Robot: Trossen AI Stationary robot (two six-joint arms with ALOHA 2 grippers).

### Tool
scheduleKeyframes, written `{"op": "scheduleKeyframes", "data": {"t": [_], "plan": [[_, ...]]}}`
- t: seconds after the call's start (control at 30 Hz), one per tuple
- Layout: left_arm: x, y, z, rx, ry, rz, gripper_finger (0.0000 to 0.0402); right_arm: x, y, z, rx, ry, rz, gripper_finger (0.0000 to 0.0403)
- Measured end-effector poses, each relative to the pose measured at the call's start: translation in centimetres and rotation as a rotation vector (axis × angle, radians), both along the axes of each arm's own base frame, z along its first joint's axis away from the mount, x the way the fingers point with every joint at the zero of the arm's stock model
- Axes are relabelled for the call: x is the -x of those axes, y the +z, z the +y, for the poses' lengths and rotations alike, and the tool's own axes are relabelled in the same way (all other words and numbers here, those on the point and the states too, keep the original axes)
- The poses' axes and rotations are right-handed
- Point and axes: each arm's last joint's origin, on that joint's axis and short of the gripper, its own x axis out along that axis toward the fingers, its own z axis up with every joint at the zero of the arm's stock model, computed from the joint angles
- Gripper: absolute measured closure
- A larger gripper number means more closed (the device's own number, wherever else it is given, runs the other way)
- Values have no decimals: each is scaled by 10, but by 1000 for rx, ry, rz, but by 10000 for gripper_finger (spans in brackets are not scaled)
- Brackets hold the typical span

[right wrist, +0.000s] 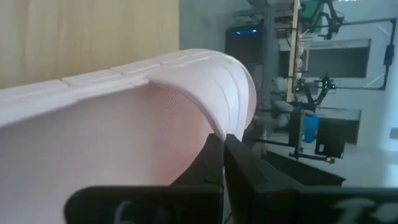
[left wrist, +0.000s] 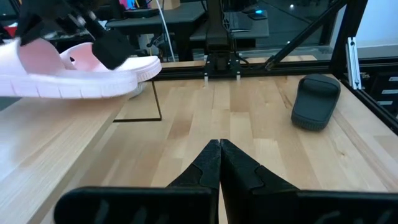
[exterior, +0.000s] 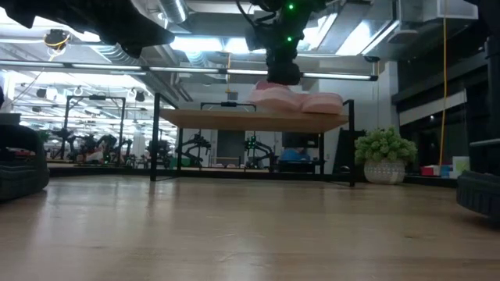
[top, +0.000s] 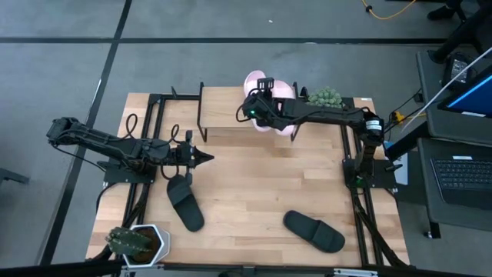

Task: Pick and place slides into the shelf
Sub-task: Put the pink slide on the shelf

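The shelf (top: pixel 231 115) stands at the table's far edge, its light board on thin black legs. My right gripper (top: pixel 261 104) is over the board, shut on a pale pink slide (left wrist: pixel 74 71). A second pink slide (top: pixel 286 91) lies beside it on the board, partly hidden under the arm. Two black slides lie on the table, one near the left arm (top: pixel 185 201) and one at the near right (top: pixel 314 231). My left gripper (left wrist: pixel 219 152) is shut and hovers above the table's left side, touching nothing. My right gripper holds the pink slide by its wide strap (right wrist: pixel 214 115), pinched between the two fingers. The fingers (left wrist: pixel 111 45) come from above, pointing more sideways than down. The slide sits level, low over the shelf's board; whether its sole rests on the board I cannot tell.
A potted green plant (top: pixel 324 96) stands right of the shelf at the far edge, and another plant in a white pot (top: pixel 138 242) sits at the near left corner. Black frame rails (top: pixel 146 146) run along both table sides. Bare wood (top: pixel 261 177) lies mid-table.
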Motion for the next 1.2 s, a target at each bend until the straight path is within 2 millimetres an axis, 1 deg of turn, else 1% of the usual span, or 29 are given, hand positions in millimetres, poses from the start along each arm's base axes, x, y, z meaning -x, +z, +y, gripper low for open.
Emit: {"op": "scheduleKeyframes", "data": {"t": [0.07, 0.2, 0.37, 0.5, 0.6, 0.77, 1.0, 1.2], "plan": [[0, 0, 0, 0, 0, 0, 401, -2, 7, 0, -8, -17, -32, 401], [0, 0, 0, -1, 0, 1, 401, -5, 16, -1, -47, -41, -44, 401], [0, 0, 0, -1, 0, 2, 401, -14, 33, 0, -81, -50, -61, 401], [0, 0, 0, -1, 0, 3, 401, -23, 33, -1, -104, -72, -47, 401], [0, 0, 0, -1, 0, 3, 401, -26, 32, -1, -124, -100, -16, 401], [0, 0, 0, -1, 0, 4, 401, -32, 23, -3, -151, -139, 24, 401], [0, -1, 0, 0, 1, 4, 401, -30, 16, -7, -160, -154, 65, 401], [0, -1, 0, 1, 1, 4, 401, -27, 17, -16, -151, -151, 98, 401]]}}
